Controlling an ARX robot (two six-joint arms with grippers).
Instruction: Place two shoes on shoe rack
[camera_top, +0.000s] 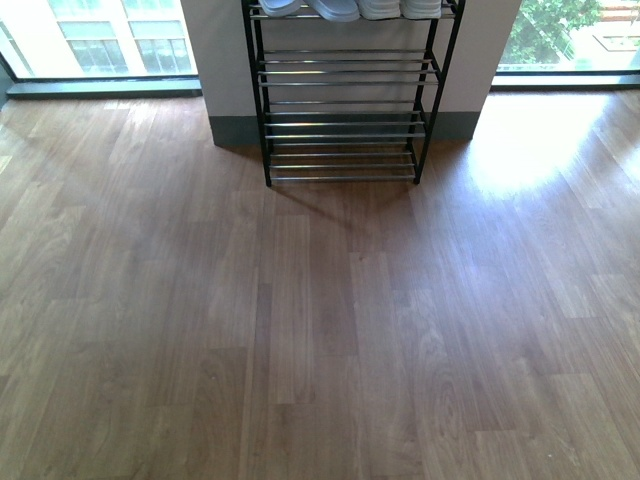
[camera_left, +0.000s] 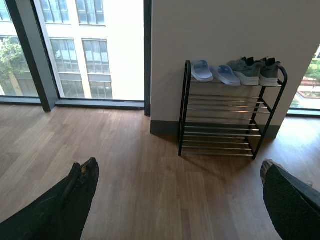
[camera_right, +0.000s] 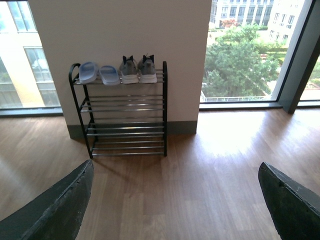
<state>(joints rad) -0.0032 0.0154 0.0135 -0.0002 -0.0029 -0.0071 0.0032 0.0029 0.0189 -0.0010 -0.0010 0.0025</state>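
Sitting side by side on the top tier of the shoe rack (camera_left: 220, 117): two pale blue slide sandals (camera_left: 214, 71) toward the rack's left end, two grey sneakers (camera_left: 255, 70) toward its right end, all four toes pointing outward into the room. Standing against the base of a pale wall (camera_right: 120, 30), in the upper middle of every view. Appearing in the front view only as white soles cut off by the top edge of the frame.

Hanging well apart from the rack, both tools. Showing wide open and empty in the lower corners of its own view, the left tool (camera_left: 177, 200), with the rack lying up and to the right of it. Spreading wide open and empty likewise, the right tool (camera_right: 175, 205), with the rack lying up and to the left. Sitting about equally far off, so neither arm clearly nearer. Running crosswise to both tools, the rack's long axis.

Lying bare between tools and rack, a brown wooden floor (camera_top: 320, 330) with a bright patch of sun at the upper right of the front view. Flanking the wall, tall windows (camera_left: 85, 50) with buildings and trees beyond. Judging from this, nothing being carried now.
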